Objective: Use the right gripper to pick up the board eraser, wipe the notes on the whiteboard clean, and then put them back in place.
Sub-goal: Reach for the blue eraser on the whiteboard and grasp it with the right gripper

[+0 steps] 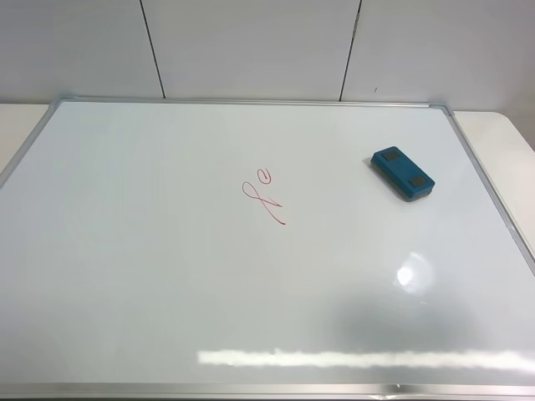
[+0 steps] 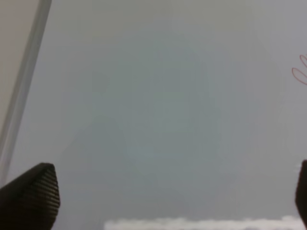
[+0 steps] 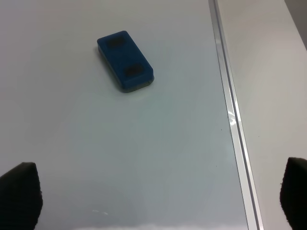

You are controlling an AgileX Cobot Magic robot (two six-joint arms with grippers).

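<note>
Board eraser [image 1: 403, 173]: teal block with two dark grey patches on top. It lies flat on the whiteboard [image 1: 125, 276], in the far right part, near the silver frame [image 1: 493, 192] and at a slant to it.
Notes [image 1: 263, 200]: red looping scribble near the board's middle, well apart from the eraser; not yet wiped.
Right pincer [image 3: 157, 194]: fingers wide apart, holding nothing. It hovers above the board short of the eraser, clear of it.
Left pincer [image 2: 167, 196]: fingers wide apart, empty, over the board's left part.
Handling (judged): probably light, with a rigid body and a soft wiping face underneath. On the glossy board it may slide if nudged.
Grip point (judged): across the two long sides at mid-length, between the patches. Turn the wrist to match the slant.
Step in hand (judged): approach for pickup.
</note>
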